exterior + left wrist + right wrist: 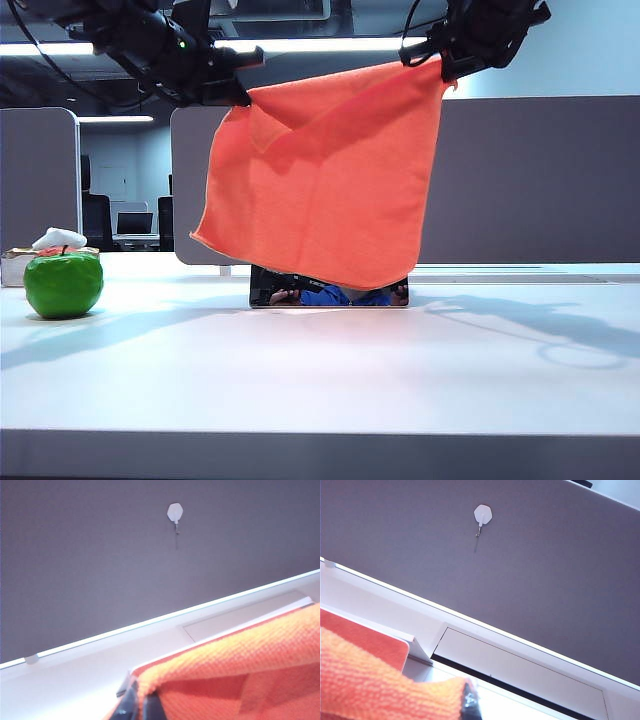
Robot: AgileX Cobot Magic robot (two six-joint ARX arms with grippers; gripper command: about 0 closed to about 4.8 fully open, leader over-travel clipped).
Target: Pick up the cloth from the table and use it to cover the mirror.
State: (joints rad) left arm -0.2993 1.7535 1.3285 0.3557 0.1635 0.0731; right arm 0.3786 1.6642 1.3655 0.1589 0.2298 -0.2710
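Cloth [325, 180] off table [320, 380], pick-up done; left gripper [238, 97] and right gripper [440, 62] each clamped on top corner; cloth hangs high before mirror [330, 294], lower strip visible; lowering, draping, release left.

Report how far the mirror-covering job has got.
Done: the cloth is off the table. In hand: left gripper and right gripper each pinch a top corner, hanging it before the mirror. Left: the mirror's bottom strip still shows; lower and release.
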